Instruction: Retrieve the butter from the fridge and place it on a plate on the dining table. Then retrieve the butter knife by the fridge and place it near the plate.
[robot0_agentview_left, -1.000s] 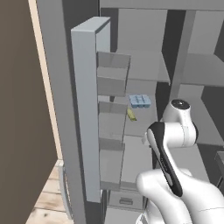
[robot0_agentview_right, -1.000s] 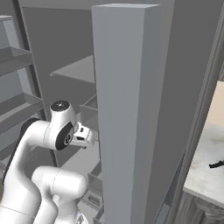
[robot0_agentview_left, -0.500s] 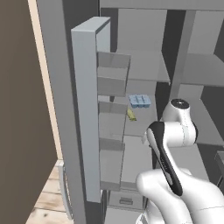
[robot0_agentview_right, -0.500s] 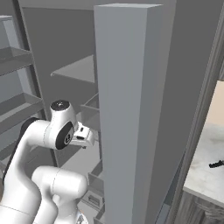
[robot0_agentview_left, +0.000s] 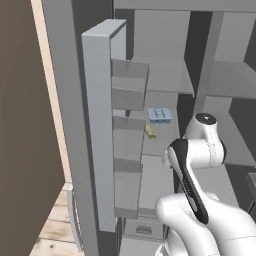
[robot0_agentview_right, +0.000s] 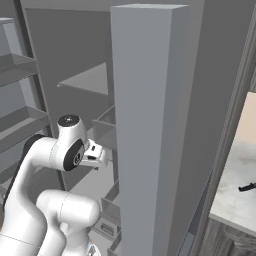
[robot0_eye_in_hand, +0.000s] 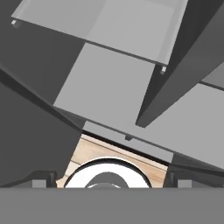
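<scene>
Claw (robot0_eye_in_hand: 112, 186) fingers stand wide apart with nothing between them; in the hand view the two dark tips (robot0_eye_in_hand: 42, 181) barely rise at the bottom corners, and past them lie grey shelves and a strip of pale wood floor (robot0_eye_in_hand: 109, 155). From the right base view a small white block of the hand (robot0_agentview_right: 96, 155) pokes out beside the arm's round joint, pressed close to the fridge's (robot0_agentview_left: 165, 75) open right door (robot0_agentview_right: 145, 125); the fingers themselves are hidden there.

Inside the open fridge, the butter (robot0_agentview_left: 149, 131) lies on a middle shelf (robot0_agentview_left: 165, 142), near that shelf's left edge, a small yellowish stick angled a little. Just behind it, toward the back, sits a blue carton (robot0_agentview_left: 160, 115) (what is in it is too small to tell). The two are close but apart. The left door (robot0_agentview_left: 102, 130) stands swung out, its grey bins stacked down the inner face.

The arm (robot0_agentview_left: 200, 155) rises in front of the shelves, its elbow joint level with the butter's shelf and to the right of it, well clear of the stick.

Off to the right, past the fridge, the knife (robot0_agentview_right: 247, 187) lies dark on a marbled bench (robot0_agentview_right: 235, 200), near its right edge as seen from the right base view.
</scene>
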